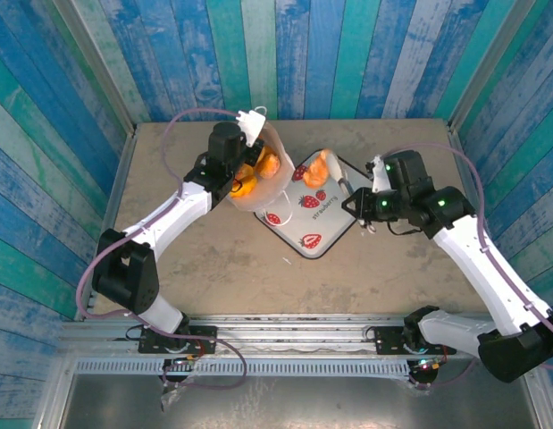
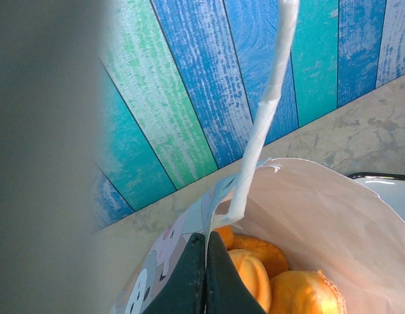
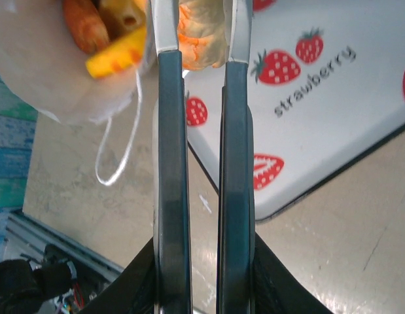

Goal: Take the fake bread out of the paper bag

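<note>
Left gripper [image 2: 206, 254]: we see its jaws pinched shut on the rim of the paper bag [image 2: 333, 209] | fake bread [image 2: 300, 294]: several orange pieces lie inside the bag, just beside the strawberry tray [image 3: 333, 131] | right gripper [image 3: 202, 40]: we see its jaws clamped on one orange pastry [image 3: 197, 26] over the tray's far corner.

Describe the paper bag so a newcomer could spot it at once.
On the beige table, look left of the strawberry-print tray. The bag is the white, open-topped paper one pinched at its rim by the left pincer. Unlike the flat tray, it has a thin loop handle and orange pastries inside.
</note>
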`<state>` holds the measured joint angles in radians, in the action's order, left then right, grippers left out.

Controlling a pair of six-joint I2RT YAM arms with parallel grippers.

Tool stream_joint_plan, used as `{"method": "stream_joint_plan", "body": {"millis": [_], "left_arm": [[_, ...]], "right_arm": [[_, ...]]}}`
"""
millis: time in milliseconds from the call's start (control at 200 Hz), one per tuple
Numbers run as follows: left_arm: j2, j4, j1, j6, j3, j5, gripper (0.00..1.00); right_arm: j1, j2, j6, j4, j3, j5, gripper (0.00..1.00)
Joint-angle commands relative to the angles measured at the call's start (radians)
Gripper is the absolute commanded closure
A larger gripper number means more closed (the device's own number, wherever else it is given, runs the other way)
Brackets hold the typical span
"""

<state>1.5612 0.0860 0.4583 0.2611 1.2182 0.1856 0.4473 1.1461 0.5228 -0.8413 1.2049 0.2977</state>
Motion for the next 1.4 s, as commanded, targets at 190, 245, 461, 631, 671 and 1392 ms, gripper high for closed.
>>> {"method": "stream_joint_plan", "body": {"millis": [190, 245, 461, 631, 671, 1392], "left_arm": [[-0.053, 0.052, 0.003, 0.004, 0.029, 0.002, 0.98], [-0.054, 0.054, 0.003, 0.006, 0.027, 0.001, 0.98], [-0.05, 0.055, 0.003, 0.0, 0.03, -0.003, 0.98], [-0.056, 0.057, 0.003, -0.001, 0.021, -0.002, 0.98], [-0.055, 0.056, 0.003, -0.002, 0.018, -0.002, 0.98], [-0.048, 0.048, 0.003, -0.006, 0.021, -0.009, 0.99]], "right_arm": [[-0.009, 0.043, -0.008, -0.044, -0.093, 0.151, 0.82], [-0.009, 0.051, -0.008, -0.044, -0.117, 0.169, 0.82], [-0.009, 0.041, 0.003, -0.056, -0.2, 0.198, 0.82], [-0.009, 0.042, 0.008, -0.056, -0.239, 0.218, 0.82], [-0.009, 0.045, 0.007, -0.053, -0.243, 0.216, 0.82], [-0.064, 0.09, -0.019, -0.076, -0.287, 0.161, 0.56]]}}
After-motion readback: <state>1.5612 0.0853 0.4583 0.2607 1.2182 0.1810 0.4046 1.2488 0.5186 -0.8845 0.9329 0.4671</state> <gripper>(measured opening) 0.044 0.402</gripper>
